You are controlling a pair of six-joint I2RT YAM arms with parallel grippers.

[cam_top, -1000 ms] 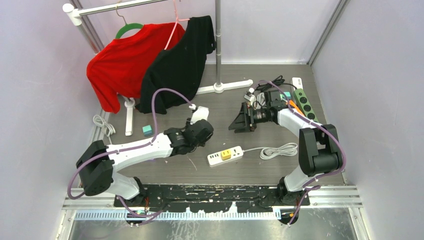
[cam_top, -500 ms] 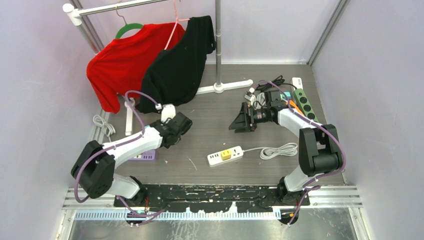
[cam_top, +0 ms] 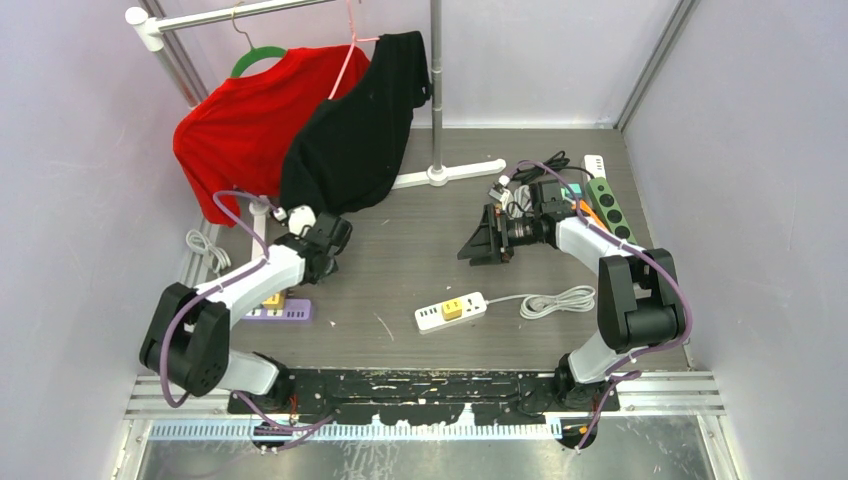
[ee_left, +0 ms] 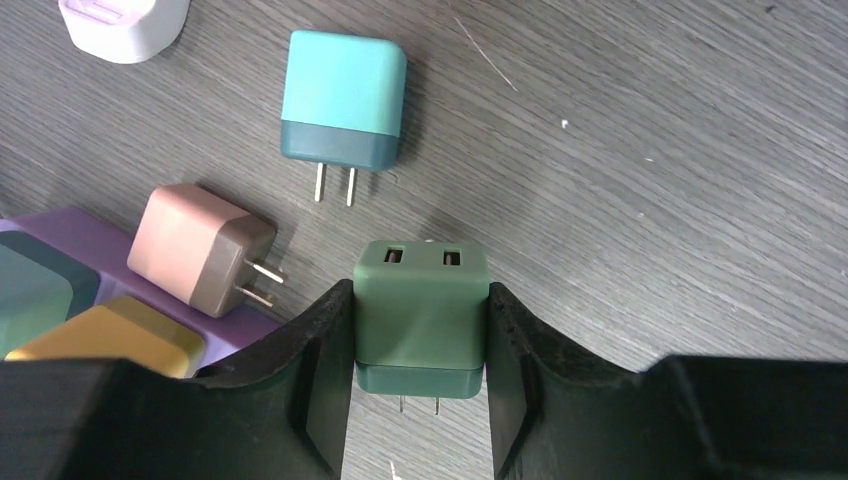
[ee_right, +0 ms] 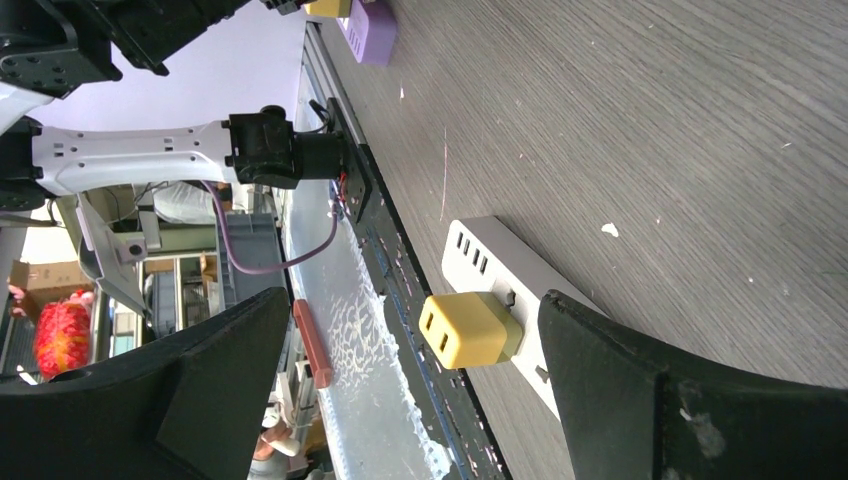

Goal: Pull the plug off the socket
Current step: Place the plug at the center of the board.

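Left hand (ee_left: 420, 350) is pinched narrow on a dark green plug (ee_left: 420, 290), prongs showing at 6 o'clock in the wrist view. A teal plug (ee_left: 342, 98) lies loose at 11 o'clock of it, and a brown plug (ee_left: 200, 250) at 9 o'clock, at the edge of a purple strip (ee_left: 90, 240). Right hand (ee_right: 410, 310) is spread wide with nothing in it. The yellow plug (ee_right: 468, 328) sits in the white power strip (ee_right: 510, 265), roughly 6 o'clock on the bench (cam_top: 420, 250).
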